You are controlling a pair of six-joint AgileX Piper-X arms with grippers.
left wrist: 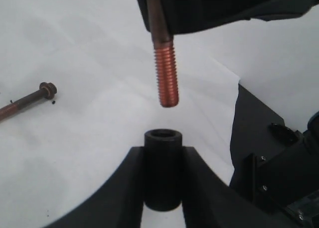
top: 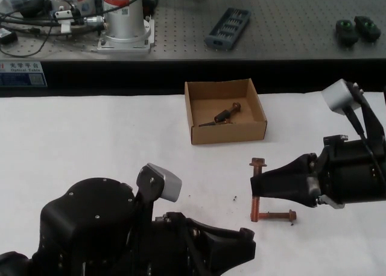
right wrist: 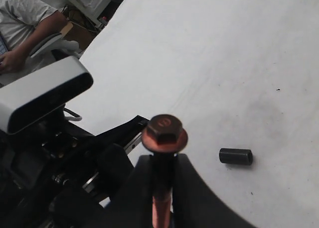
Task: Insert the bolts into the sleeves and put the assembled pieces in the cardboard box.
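**A:** White paper covers the bench [top: 90, 131], and a perforated metal table [top: 289, 41] stands behind it. How far along is the job?

**B:** One assembled piece [top: 228, 114] already lies in the cardboard box [top: 199, 116]. A second looks mid-assembly. The left gripper [left wrist: 163, 161] is clamped on a black sleeve [left wrist: 163, 180], which stands upright with its bore facing up. The right gripper [right wrist: 160, 171] pinches a copper bolt [left wrist: 167, 78] by the shank, head up. The threaded tip hangs just above the bore and is not yet in.

**A:** Is it lined up?

**B:** Roughly. I cannot tell whether it is dead centre.

**A:** And what is left?

**B:** Seating this bolt and boxing the piece. After that I'd say one more pair. A loose bolt [top: 277, 216] lies on the paper near the right gripper, and a loose sleeve [right wrist: 236, 156] lies on its side farther off.

**A:** Is anything in the way?

**B:** The loose bolt sits well below the held one, so only a low sweep could knock it. The way to the box looks open. The blue tray [top: 228, 26] and metal post [top: 123, 17] are well apart on the back table.
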